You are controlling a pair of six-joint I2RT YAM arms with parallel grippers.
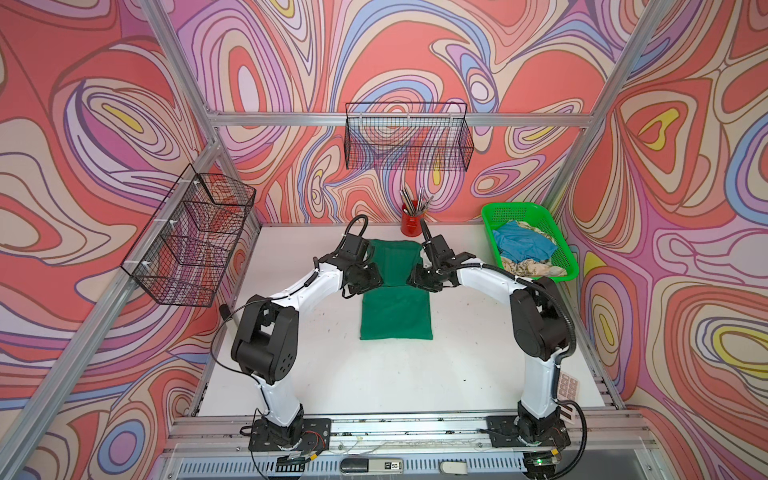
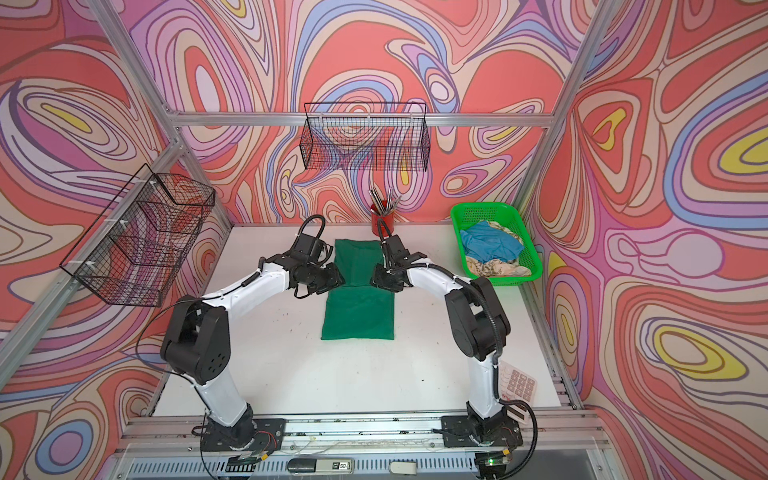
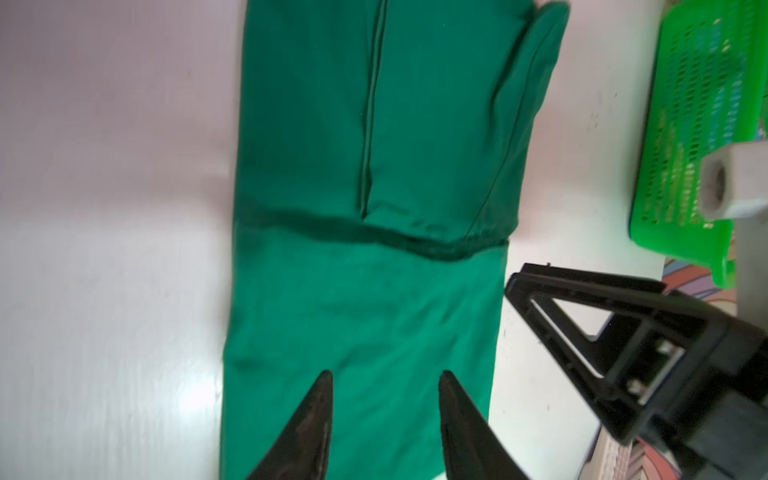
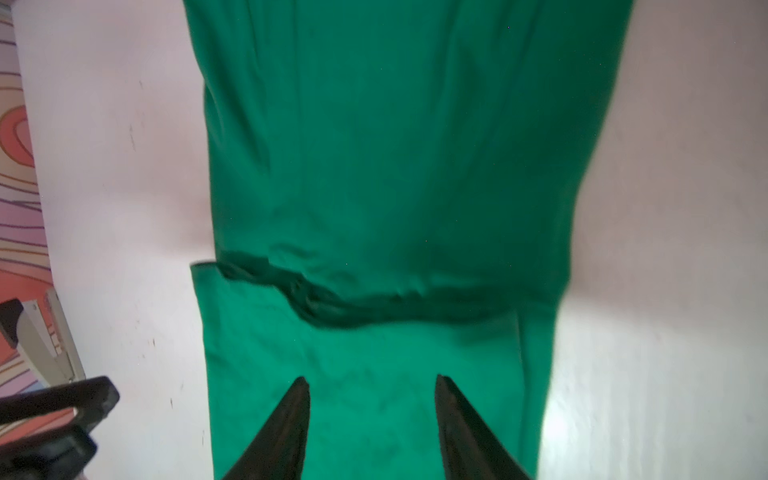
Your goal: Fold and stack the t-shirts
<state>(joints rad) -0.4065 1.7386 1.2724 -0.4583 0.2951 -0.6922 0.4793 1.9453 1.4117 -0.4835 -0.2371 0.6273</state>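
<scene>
The dark green t-shirt (image 1: 397, 311) (image 2: 359, 309) lies on the white table as a long narrow strip, with a cross fold edge near its middle (image 3: 374, 237) (image 4: 374, 303). My left gripper (image 3: 386, 374) (image 1: 361, 276) hovers over the strip's left side at that fold, open, with only cloth showing between its fingers. My right gripper (image 4: 372, 379) (image 1: 428, 278) faces it from the right side, also open and holding nothing. A light blue t-shirt (image 1: 525, 245) and a cream patterned one (image 1: 536, 266) lie crumpled in the green basket.
The green mesh basket (image 1: 515, 206) stands at the table's back right. A red cup of utensils (image 1: 411, 222) is behind the strip's far end. Wire baskets hang on the back wall (image 1: 409, 137) and the left wall (image 1: 191, 237). A calculator (image 1: 568, 386) lies near the right arm's base.
</scene>
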